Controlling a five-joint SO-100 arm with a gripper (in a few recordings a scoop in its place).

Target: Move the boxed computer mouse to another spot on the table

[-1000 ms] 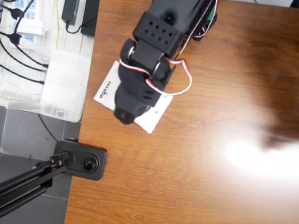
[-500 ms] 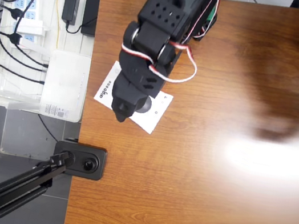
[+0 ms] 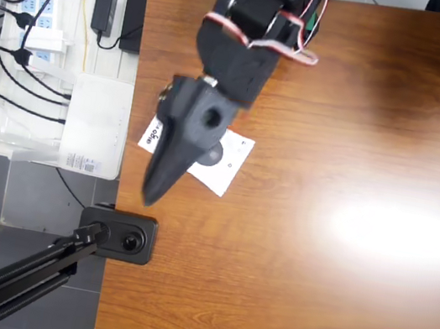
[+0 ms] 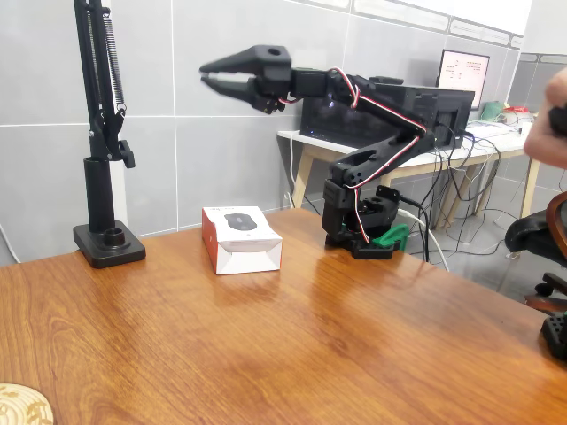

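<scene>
**Well above the box, gripper empty**

Right now your gripper (image 4: 211,78) hangs high in the air, with the arm stretched out nearly level from its base at the far side of the table (image 4: 292,354). You can see in the fixed view that its two black fingers are parted a little at the tips, with a narrow gap between them and nothing held there. From the overhead view the gripper (image 3: 155,191) points down the picture and slightly left, its tip reaching past the lower left corner of the box toward the table's left edge.

Your boxed computer mouse (image 4: 241,237) rests flat on the table, well below the gripper and not touching it. In the fixed view it lies between the black stand base (image 4: 109,243) on the left and the arm's base (image 4: 359,230) on the right, with its orange-red side facing left and the mouse picture on top. In the overhead view the box (image 3: 234,157) sits close to the table's left edge, turned at an angle, and the gripper body covers much of its middle, so you see only its right part and a strip of its left side with the logo.

Beside the table's left edge lies a white tray (image 3: 2,145) of power strips and cables, and just below the box a black camera mount (image 3: 118,235) clamps the table's edge.
</scene>
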